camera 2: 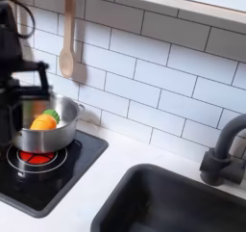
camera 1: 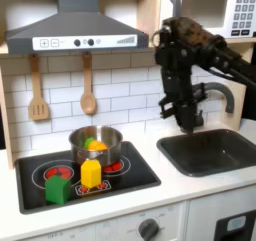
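White tiles back a toy kitchen counter, and the gripper (camera 1: 190,123) hangs in the air near the stove's right side, away from the tap (camera 1: 226,93); whether its jaws are parted or closed, I cannot tell. On the first exterior view's left sits the stove (camera 1: 135,167). A steel pot (camera 1: 96,145) stands on it, holding an orange piece (camera 2: 43,122). Just in front of the pot stand a yellow block (camera 1: 91,173) and a green block (camera 1: 58,189). Two wooden utensils (camera 1: 88,89) hang on the wall.
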